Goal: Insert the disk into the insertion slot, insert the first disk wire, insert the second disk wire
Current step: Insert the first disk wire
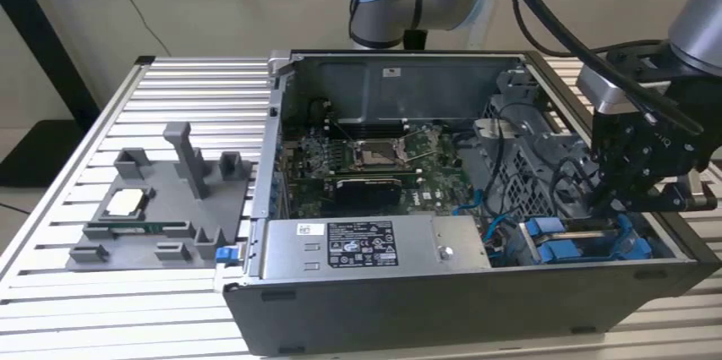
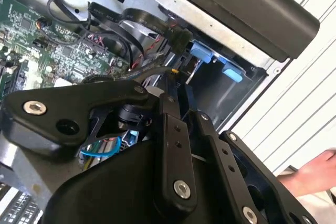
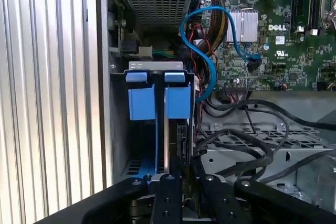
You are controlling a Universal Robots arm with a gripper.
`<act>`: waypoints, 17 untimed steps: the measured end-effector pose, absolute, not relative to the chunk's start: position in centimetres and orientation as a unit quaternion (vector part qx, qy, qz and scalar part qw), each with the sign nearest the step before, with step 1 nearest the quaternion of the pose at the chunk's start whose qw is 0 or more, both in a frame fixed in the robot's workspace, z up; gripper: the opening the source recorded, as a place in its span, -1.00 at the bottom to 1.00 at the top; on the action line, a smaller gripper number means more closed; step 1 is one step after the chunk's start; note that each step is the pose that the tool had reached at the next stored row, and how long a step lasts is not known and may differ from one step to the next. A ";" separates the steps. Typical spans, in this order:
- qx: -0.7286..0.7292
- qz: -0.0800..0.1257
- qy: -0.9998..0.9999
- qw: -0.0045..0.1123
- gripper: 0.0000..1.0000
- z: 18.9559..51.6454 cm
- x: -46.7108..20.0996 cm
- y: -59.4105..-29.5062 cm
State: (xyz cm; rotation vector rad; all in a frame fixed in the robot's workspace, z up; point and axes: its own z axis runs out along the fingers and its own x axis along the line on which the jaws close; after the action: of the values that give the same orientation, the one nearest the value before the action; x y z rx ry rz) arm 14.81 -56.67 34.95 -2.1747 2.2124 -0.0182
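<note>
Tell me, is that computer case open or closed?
Open: the computer case lies with its top side uncovered, showing the motherboard and grey power-supply box inside.

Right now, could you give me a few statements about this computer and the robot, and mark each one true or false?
1. The gripper hangs at the insertion slot. True.
2. The case is closed up. False: it is open, with the motherboard showing.
3. A blue cable loops near the motherboard. True.
4. The grey fixture tray sits at the exterior view's right of the case. False: it sits at the exterior view's left of the case.
</note>
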 end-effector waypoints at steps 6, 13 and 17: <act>-0.702 -0.007 0.712 0.020 -0.62 34.6 15.0 -56.6; -0.703 -0.007 0.711 0.020 -0.62 34.3 15.1 -56.5; -0.703 -0.007 0.711 0.020 -0.62 34.2 15.2 -56.5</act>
State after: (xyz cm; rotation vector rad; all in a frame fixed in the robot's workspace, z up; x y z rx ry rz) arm 15.16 -56.48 34.18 -2.1803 2.2072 -0.0215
